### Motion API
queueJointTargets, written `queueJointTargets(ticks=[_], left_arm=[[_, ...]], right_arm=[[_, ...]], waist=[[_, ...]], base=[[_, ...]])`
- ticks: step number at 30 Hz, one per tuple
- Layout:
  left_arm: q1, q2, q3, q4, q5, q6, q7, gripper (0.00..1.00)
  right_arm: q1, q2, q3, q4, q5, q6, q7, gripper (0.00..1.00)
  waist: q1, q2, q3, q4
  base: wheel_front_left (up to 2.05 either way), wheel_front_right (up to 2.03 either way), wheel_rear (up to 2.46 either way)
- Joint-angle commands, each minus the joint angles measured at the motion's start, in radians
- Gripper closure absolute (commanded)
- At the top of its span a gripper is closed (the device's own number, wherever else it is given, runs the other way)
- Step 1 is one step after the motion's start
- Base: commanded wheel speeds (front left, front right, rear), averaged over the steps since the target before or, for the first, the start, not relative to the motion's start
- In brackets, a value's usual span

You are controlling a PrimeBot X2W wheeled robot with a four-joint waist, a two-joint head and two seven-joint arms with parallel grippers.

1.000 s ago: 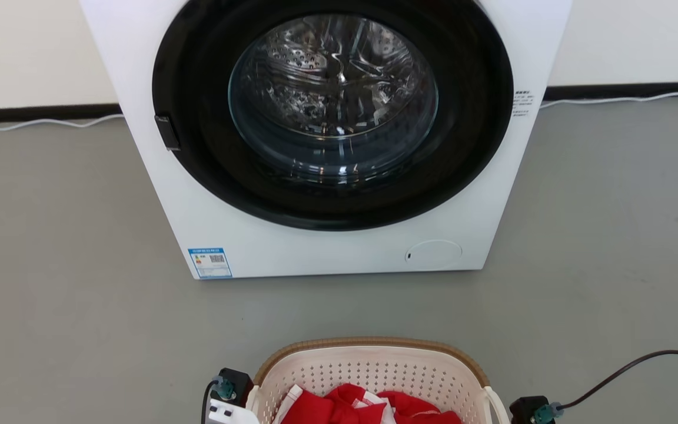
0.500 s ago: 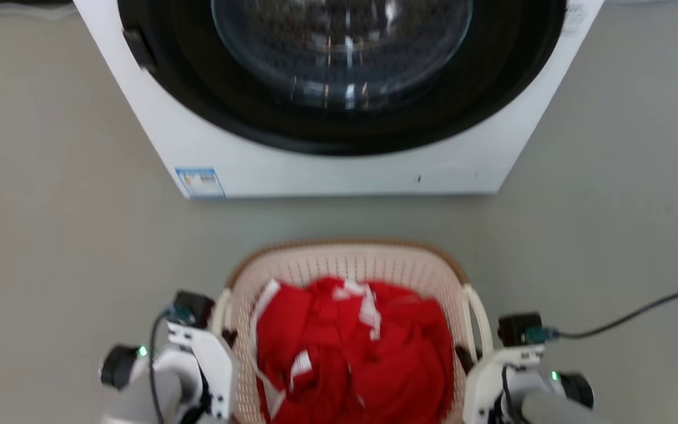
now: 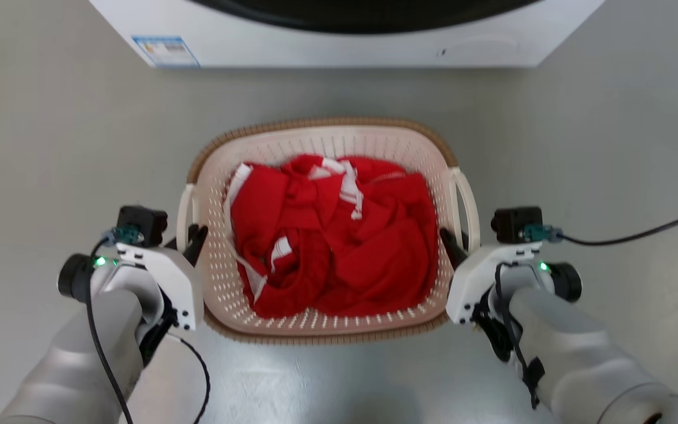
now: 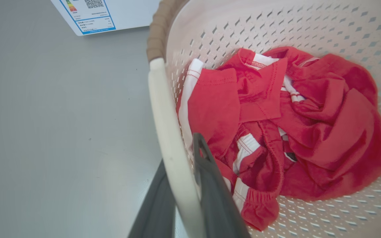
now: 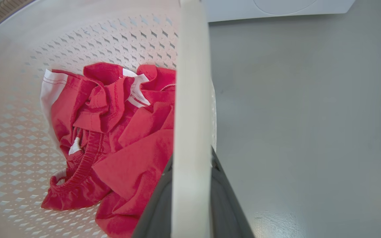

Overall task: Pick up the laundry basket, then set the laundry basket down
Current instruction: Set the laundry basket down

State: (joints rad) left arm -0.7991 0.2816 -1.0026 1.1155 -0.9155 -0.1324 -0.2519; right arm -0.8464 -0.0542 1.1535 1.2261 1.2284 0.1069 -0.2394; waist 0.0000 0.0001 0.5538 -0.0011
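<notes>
laundry basket (image 3: 327,141) before washer (image 3: 315,50), long axis along washer front; left gripper (image 3: 188,235), right gripper (image 3: 457,241) clenched on its handles (image 3: 467,200).

Cream perforated laundry basket (image 3: 327,144), red clothes (image 3: 339,253).

Grey floor (image 3: 39,118), white washer (image 3: 345,52)

Seen from my left wrist, at eleven o'clock, a blue-bordered sticker (image 4: 89,18) sits on the washer (image 4: 134,13). It carries a QR code, a short stack of coloured bars, and lines of print too small for me to read. From my head it is again at eleven o'clock (image 3: 165,52), blurred and illegible.
</notes>
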Motion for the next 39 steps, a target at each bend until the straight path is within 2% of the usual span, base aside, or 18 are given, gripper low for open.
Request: queueJointTargets(ticks=[1, 9, 16, 21, 28, 34, 39], left_arm=[[-0.031, 0.073, 0.024, 0.002, 0.013, 0.002, -0.007, 1.0], [-0.081, 0.12, 0.118, -0.082, 0.062, 0.002, -0.01, 1.0], [-0.085, 0.135, 0.247, -0.162, 0.151, 0.002, -0.01, 1.0], [-0.074, 0.126, 0.323, -0.205, 0.215, 0.002, -0.01, 1.0], [-0.057, 0.107, 0.382, -0.243, 0.272, 0.002, -0.01, 1.0], [-0.052, 0.095, 0.408, -0.258, 0.297, 0.002, -0.01, 1.0], [-0.056, 0.098, 0.407, -0.266, 0.306, 0.002, -0.01, 1.0]], right_arm=[[-0.006, 0.004, -0.015, -0.013, -0.032, 0.024, -0.022, 1.0], [-0.063, 0.004, -0.156, -0.017, -0.157, 0.024, -0.022, 1.0], [-0.083, 0.004, -0.335, -0.045, -0.334, 0.024, -0.022, 1.0], [-0.071, 0.004, -0.481, -0.076, -0.48, 0.024, -0.022, 1.0], [-0.046, 0.004, -0.622, -0.12, -0.625, 0.024, -0.022, 1.0], [-0.021, 0.004, -0.701, -0.148, -0.709, 0.024, -0.022, 1.0], [-0.002, 0.004, -0.717, -0.162, -0.724, 0.024, -0.022, 1.0]], waist=[[0.0, -0.0001, 0.072, 0.0], [0.0, -0.0001, 0.178, 0.009], [0.0, -0.0001, 0.259, 0.016], [0.0, -0.0001, 0.303, 0.024], [0.0, -0.0001, 0.341, 0.035], [0.0, -0.0001, 0.36, 0.042], [0.0, -0.0001, 0.374, 0.042]], base=[[0.0, 0.0, 0.0], [0.0, 0.0, 0.0], [0.0, 0.0, 0.0], [0.0, 0.0, 0.0], [0.0, 0.0, 0.0], [0.0, 0.0, 0.0], [0.0, 0.0, 0.0]])
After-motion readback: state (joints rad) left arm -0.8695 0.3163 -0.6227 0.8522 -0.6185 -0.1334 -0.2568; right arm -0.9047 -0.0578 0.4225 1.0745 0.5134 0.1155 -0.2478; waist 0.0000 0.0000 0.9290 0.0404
